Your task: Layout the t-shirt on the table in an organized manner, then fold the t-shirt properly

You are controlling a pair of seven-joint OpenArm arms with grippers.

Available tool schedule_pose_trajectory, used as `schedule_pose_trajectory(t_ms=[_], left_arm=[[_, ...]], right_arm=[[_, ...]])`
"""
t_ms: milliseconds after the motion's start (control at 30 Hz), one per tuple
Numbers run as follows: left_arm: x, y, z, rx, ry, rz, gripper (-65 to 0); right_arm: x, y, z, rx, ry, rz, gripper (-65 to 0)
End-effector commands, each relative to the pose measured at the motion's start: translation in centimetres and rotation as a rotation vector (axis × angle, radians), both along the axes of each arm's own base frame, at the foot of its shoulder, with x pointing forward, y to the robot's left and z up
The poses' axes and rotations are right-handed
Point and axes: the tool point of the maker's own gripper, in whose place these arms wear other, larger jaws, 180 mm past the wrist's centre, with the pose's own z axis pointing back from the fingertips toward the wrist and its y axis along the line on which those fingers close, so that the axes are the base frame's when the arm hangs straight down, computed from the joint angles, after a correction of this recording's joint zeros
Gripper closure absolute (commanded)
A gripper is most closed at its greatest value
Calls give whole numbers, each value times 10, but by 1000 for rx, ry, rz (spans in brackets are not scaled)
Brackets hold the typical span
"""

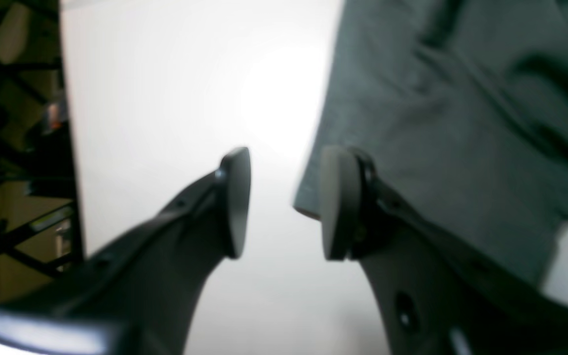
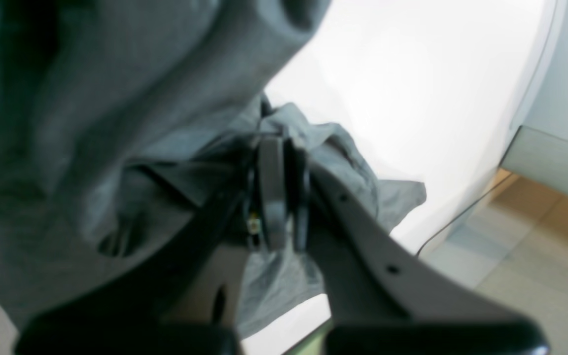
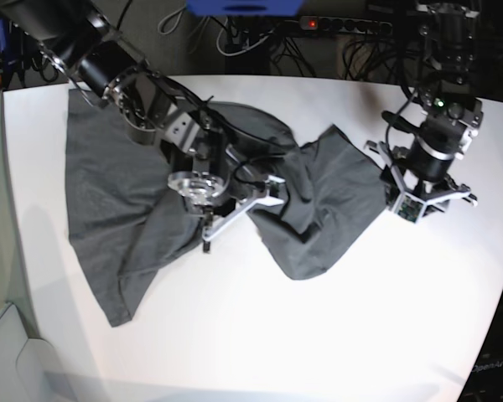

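The dark grey t-shirt [image 3: 134, 193] lies crumpled and twisted across the white table [image 3: 335, 335], bunched in the middle with one end reaching right. My right gripper [image 2: 286, 197] is shut on a raised fold of the t-shirt [image 2: 116, 123] near the bunched middle; its arm [image 3: 193, 180] reaches in from the upper left. My left gripper [image 1: 286, 204] stands open at the shirt's right end, high over the table [image 1: 165, 98]. Its right finger [image 1: 338, 202] sits over the edge of the t-shirt [image 1: 437, 123], and only a sliver of the hem shows in the gap.
The table's curved edge [image 2: 461, 217] runs well away from my right gripper, with floor beyond it. Dark frames [image 1: 17, 148] stand past the table edge by my left gripper. Cables and a power strip [image 3: 335, 25] lie behind the table.
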Motion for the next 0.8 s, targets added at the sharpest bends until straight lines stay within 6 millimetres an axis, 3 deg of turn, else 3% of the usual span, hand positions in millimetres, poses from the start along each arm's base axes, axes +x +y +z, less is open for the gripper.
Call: schedule_pose_trajectory(t_ms=[0, 133, 500, 767], left_arm=[[5, 9, 12, -4, -43, 26, -229], [11, 25, 16, -25, -63, 92, -227], [10, 24, 12, -31, -54, 91, -226], [9, 23, 11, -31, -50, 89, -226]], right_arm=[[10, 4, 17, 23, -49, 2, 0], [16, 5, 22, 24, -66, 2, 0], [34, 3, 41, 20, -120, -4, 0], [57, 3, 70, 20, -198, -3, 0]])
